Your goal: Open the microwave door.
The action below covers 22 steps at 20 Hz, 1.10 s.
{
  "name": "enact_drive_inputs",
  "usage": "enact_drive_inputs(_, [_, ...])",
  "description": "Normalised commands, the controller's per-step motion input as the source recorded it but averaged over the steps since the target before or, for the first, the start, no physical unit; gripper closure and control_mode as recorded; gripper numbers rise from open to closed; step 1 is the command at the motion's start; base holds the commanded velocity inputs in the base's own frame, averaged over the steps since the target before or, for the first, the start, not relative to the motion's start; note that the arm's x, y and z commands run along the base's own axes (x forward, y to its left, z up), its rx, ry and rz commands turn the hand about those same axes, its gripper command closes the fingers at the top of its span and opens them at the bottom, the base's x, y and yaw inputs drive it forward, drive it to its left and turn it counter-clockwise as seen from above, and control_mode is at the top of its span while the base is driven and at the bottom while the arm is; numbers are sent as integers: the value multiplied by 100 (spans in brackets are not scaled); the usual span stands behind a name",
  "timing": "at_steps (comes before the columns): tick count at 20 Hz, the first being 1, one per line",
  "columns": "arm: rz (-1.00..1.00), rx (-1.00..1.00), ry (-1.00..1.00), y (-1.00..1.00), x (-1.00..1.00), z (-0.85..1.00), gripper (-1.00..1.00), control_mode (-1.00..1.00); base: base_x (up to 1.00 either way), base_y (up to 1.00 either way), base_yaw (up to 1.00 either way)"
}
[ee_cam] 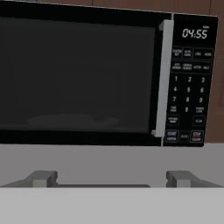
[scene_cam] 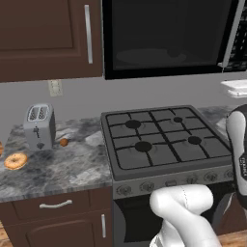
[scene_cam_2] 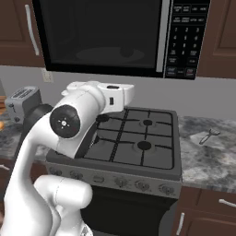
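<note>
We are holding the hand (ee_cam: 112, 178) level below the microwave door (ee_cam: 78, 74), its fingers (ee_cam: 41, 178) spread wide apart and gripping nothing. The door is sitting closed, above and ahead of the hand, well apart from the fingertips. Its vertical silver handle (ee_cam: 162, 78) is running along the edge up and to the right of the hand, just beside the keypad panel (ee_cam: 189, 83).

We are judging the door to be a rigid glass panel, moderately light, hinged on the side far from the handle; the glossy glass is likely too slick and too flat to grip. We are therefore treating the handle as the only hold: a stiff, smooth bar, best clamped near mid-height with fingers on either side. The stove (scene_cam_2: 133, 138) is lying below the hand.
</note>
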Motion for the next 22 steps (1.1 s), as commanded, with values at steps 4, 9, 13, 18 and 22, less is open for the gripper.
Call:
enact_drive_inputs(4, [-4, 0, -2, -66, 5, 50, -100, -100, 0, 0, 0])
enact_drive_inputs(9, [0, 2, 0, -51, 21, 17, -100, -100, 0, 0, 0])
enact_drive_inputs(13, [0, 6, 0, -37, 67, 0, -100, -100, 0, 0, 0])
enact_drive_inputs(18, [0, 5, 0, -16, 84, 0, -100, -100, 0, 0, 0])
enact_drive_inputs(22, [3, 8, 3, -32, 82, 0, -100, -100, 0, 0, 0])
